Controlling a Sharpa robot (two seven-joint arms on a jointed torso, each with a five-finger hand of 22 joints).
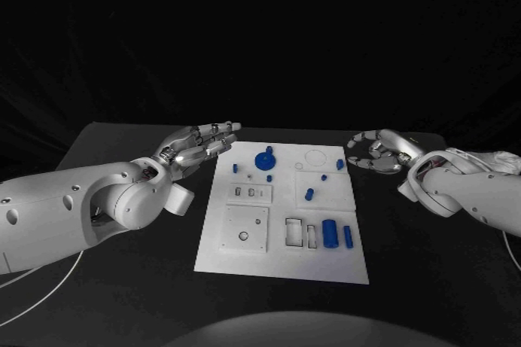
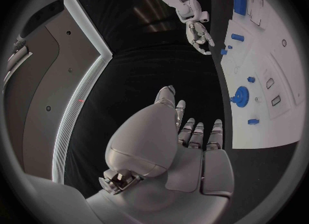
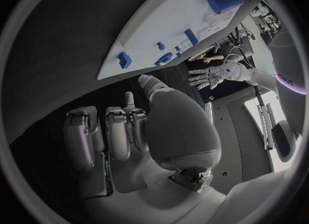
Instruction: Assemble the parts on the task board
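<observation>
- The blue parts, among them a gear [image 1: 264, 162] and a thick cylinder [image 1: 329, 229], are lying loose on the task board [image 1: 326, 268], between the two robot hands.
- The left robot hand [image 1: 199, 145] is hovering released, fingers spread, just beside the gear; a careless reach is risking knocking it.
- The right robot hand [image 1: 378, 150] is hanging empty with fingers curled, near small pegs [image 1: 339, 164] that could roll onto the counter [image 1: 434, 287].
</observation>
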